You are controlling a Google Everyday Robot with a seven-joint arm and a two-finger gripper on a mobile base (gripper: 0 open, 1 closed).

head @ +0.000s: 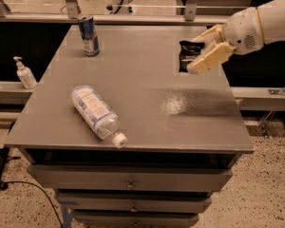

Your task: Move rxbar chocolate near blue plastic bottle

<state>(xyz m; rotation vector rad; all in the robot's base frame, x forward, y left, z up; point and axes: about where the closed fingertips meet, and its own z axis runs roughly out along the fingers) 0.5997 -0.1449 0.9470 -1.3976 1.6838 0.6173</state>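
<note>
The rxbar chocolate (187, 53) is a small black wrapper held upright between the cream fingers of my gripper (199, 49) at the right side of the grey table (147, 89), well above its surface. The gripper is shut on it and comes in from the right on a white arm (261, 25). The blue plastic bottle (96, 112) lies on its side at the front left of the table, its white cap (119, 139) pointing toward the front edge, well apart from the bar.
A blue-silver drink can (88, 35) stands at the back left of the table. A white pump bottle (24, 73) stands on a ledge left of the table. Drawers sit below the tabletop. A bright glare patch (173, 103) lies mid-table.
</note>
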